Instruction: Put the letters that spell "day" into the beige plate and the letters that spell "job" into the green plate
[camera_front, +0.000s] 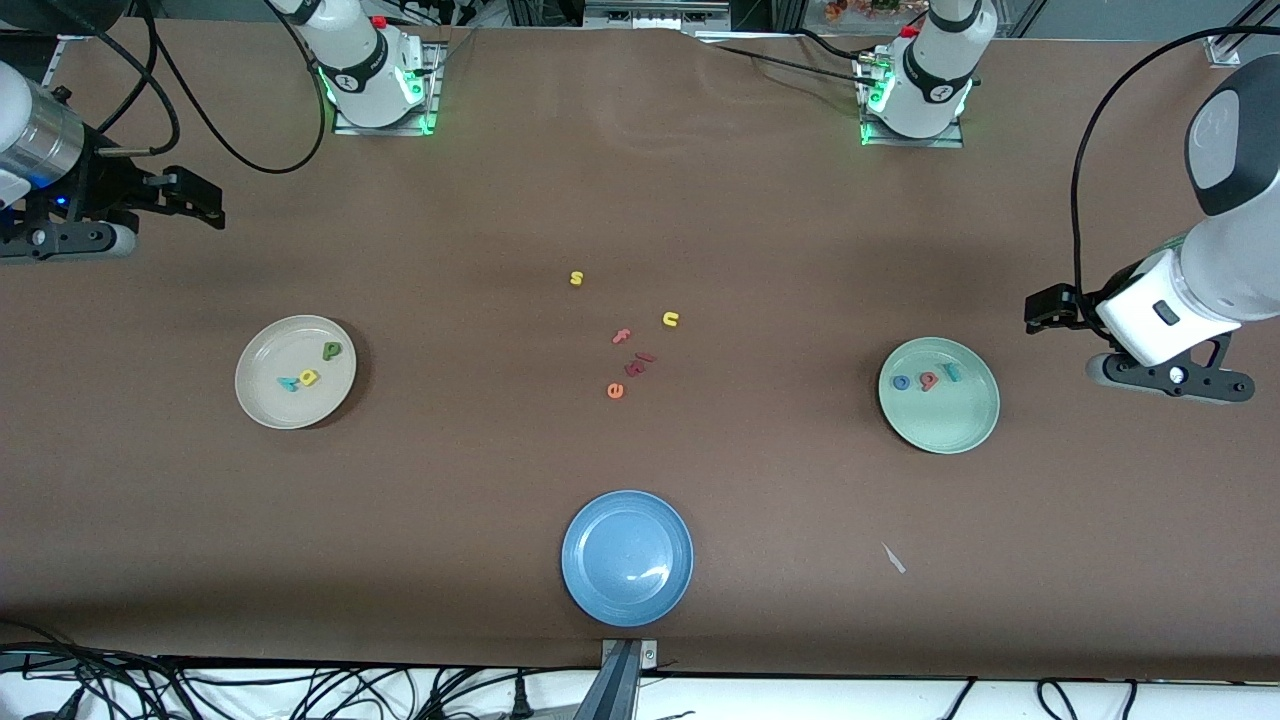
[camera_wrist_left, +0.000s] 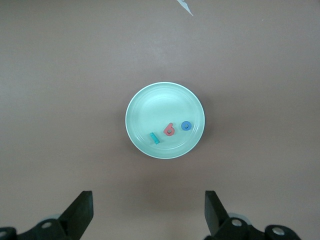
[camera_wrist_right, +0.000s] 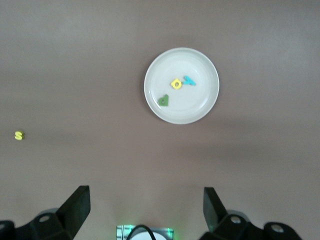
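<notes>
Letters in plates (camera_front: 295, 405), hands (camera_wrist_left: 148, 215) wide, empty.

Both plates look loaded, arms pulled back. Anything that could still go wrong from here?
1. The red b sits beside the blue o in the green plate; a bump could jumble them.
2. Spare letters like the yellow u lie mid-table, so a low arm sweep might scatter them.

Two white Franka arms on square metal base plates lit green, each base with a black ring joint, a small round mark and a red button. Black cables loop from both arms. Left gripper (camera_front: 1040, 312) and right gripper (camera_front: 205, 200): black wedge-shaped fingers on black mounts with pale round screws; one link silver-sleeved.
</notes>
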